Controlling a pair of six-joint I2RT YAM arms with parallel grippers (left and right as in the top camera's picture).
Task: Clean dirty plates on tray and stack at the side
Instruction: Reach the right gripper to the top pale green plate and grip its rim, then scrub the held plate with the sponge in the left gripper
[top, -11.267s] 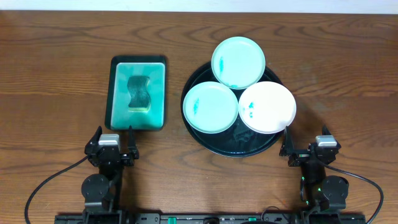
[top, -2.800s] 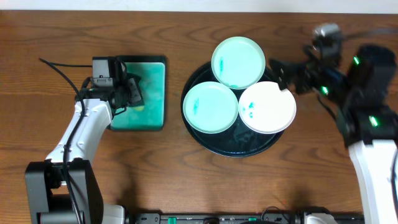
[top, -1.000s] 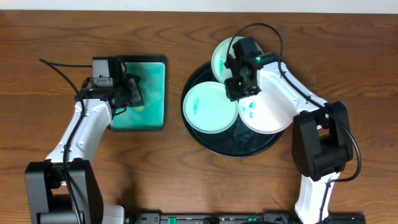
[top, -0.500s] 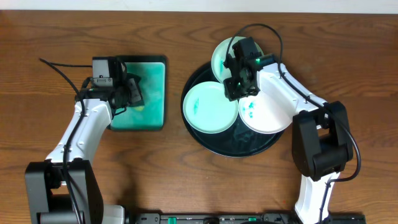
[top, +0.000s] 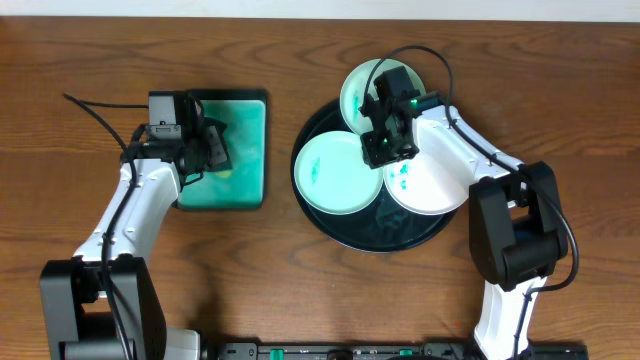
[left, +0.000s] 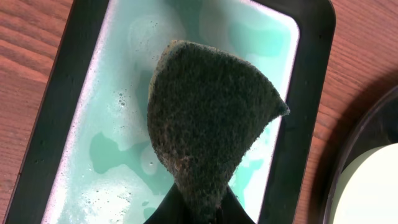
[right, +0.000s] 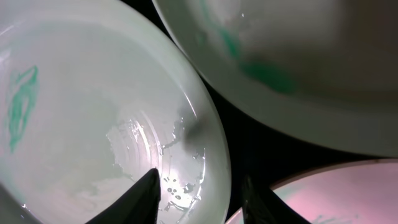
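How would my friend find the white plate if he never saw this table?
Find the big dark round tray right of the green sponge tray. Three small plates sit on it, and the white plate is on its right side. The other two plates are mint green; only this one is white.

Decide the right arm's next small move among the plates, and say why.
Probably close the right gripper on the rim of the near-left mint plate: its fingers straddle that rim, one over the plate, one outside, and stand open. The left gripper pinches the sponge over the sponge tray, ready to wipe.
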